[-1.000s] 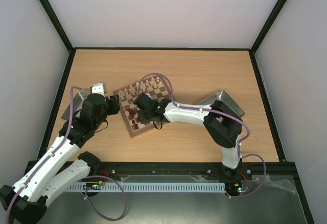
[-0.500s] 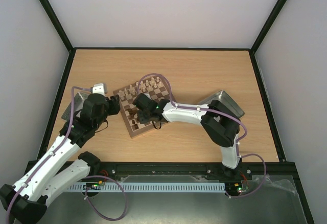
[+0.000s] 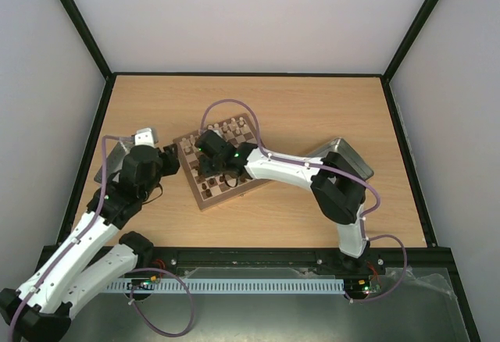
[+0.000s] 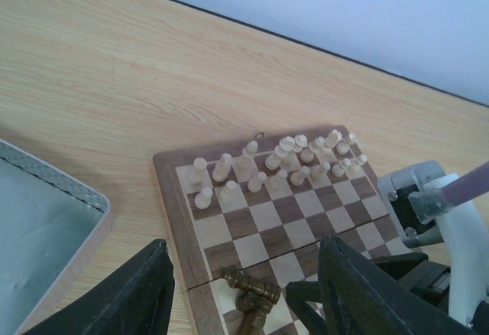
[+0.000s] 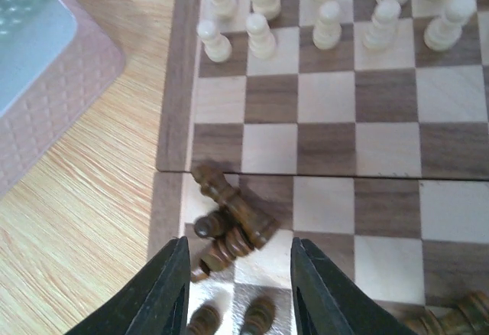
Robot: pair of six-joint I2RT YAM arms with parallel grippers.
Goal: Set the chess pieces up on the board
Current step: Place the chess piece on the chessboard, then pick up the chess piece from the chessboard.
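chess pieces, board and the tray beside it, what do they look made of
Cream pieces: likely pale turned wood with a smooth satin finish, judging by the lathe-like rings. Dark pieces: seemingly the same wood stained brown, with a slight gloss. Board: wood, matte, with grain visible in the tan and brown squares. Tray: probably metal, silvery grey with a dimpled rim.

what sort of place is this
Probably a robot test cell: a table boxed in by plain walls, two arms bolted to its near edge, a board with chess pieces.
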